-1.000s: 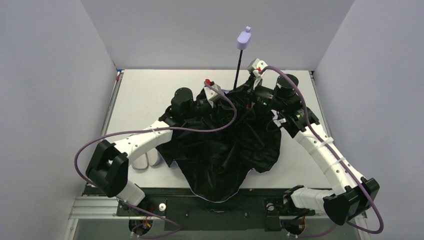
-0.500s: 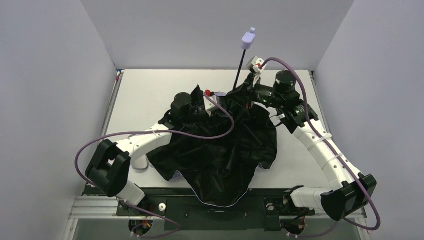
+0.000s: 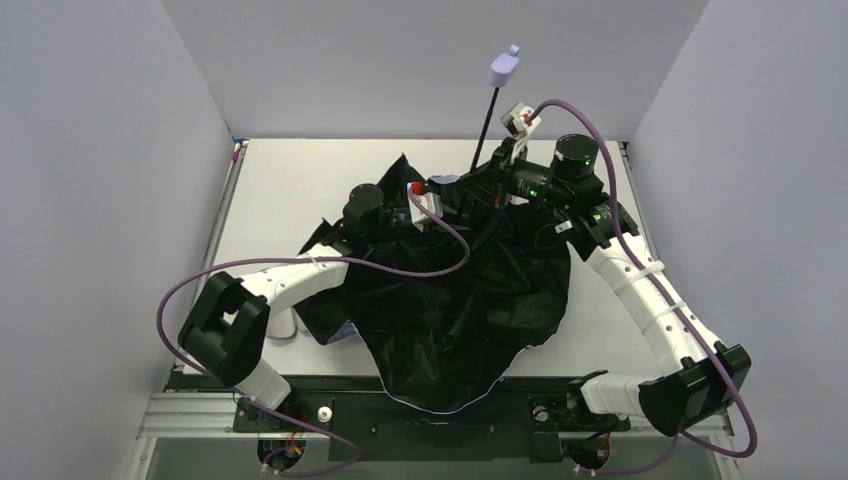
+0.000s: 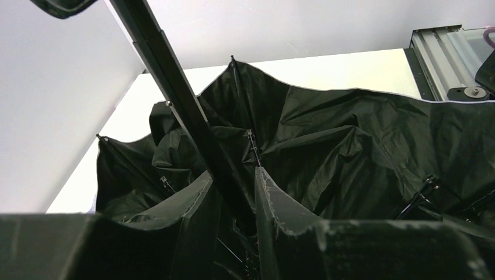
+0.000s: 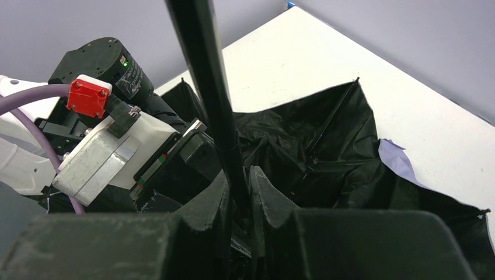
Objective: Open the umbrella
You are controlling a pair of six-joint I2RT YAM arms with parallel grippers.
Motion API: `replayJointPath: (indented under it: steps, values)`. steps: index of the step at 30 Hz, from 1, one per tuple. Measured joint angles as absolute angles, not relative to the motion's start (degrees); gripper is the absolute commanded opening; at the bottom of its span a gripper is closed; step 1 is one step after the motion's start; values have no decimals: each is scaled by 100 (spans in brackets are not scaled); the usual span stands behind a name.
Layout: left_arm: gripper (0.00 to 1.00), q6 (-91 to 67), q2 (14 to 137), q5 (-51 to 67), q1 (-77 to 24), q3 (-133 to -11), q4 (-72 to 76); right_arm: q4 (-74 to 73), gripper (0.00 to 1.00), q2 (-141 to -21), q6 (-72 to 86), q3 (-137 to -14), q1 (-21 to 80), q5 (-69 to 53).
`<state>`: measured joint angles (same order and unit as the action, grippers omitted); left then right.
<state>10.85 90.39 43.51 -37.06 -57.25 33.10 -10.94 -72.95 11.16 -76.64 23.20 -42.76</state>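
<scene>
Umbrella (image 3: 450,300) canopy is spread lining-up on the table (image 3: 290,180), draped over its near edge. Its shaft (image 3: 487,125) is tilted up toward the far wall, handle (image 3: 503,68) topmost. The shaft is pinched low, near the canopy, by the right fingers; the left fingers (image 4: 192,210) are slightly open around it.

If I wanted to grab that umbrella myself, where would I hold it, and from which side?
Probably the thin black shaft, low near the canopy, approached from the side: it stands up, tilted, clear of the floppy fabric, and narrow enough for fingers to close around.
</scene>
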Motion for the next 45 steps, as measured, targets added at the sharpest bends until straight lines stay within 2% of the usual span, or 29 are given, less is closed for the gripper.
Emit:
replayJointPath:
  steps: [11, 18, 19, 22, 26, 28, 31, 35, 42, 45]
  values:
    - [31, 1197, 9327, 4364, -3680, -5708, 3277, -1168, 0, -7301, 1155, -8055, 2171, -4307]
    - [24, 1214, 9566, 4375, -3518, -5736, 3035, -1179, 0, -7380, 1100, -8241, 2132, -4331]
    - [25, 1216, 9577, 4383, -3498, -5743, 2989, -1179, 0, -7404, 1094, -8241, 2134, -4333]
    - [38, 1229, 9592, 4403, -3472, -5784, 2882, -1184, 0, -7430, 1028, -8241, 2134, -4333]
    - [50, 1232, 9507, 4394, -3472, -5861, 2576, -1205, 0, -7430, 845, -8241, 2147, -4342]
    - [53, 1179, 9424, 4359, -3472, -5924, 2344, -1203, 0, -7419, 735, -8241, 2180, -4366]
    - [54, 1044, 9297, 4250, -3474, -6097, 1981, -1208, 0, -7330, 569, -8241, 2235, -4407]
    - [50, 908, 9115, 4075, -3557, -6353, 1693, -1179, 0, -7120, 366, -8232, 2333, -4438]
    - [47, 685, 8910, 3837, -3833, -6615, 1649, -1138, 0, -6888, 242, -8217, 2410, -4532]
    - [42, 622, 8868, 3763, -3852, -6641, 1656, -1168, 0, -6888, 207, -8204, 2410, -4550]
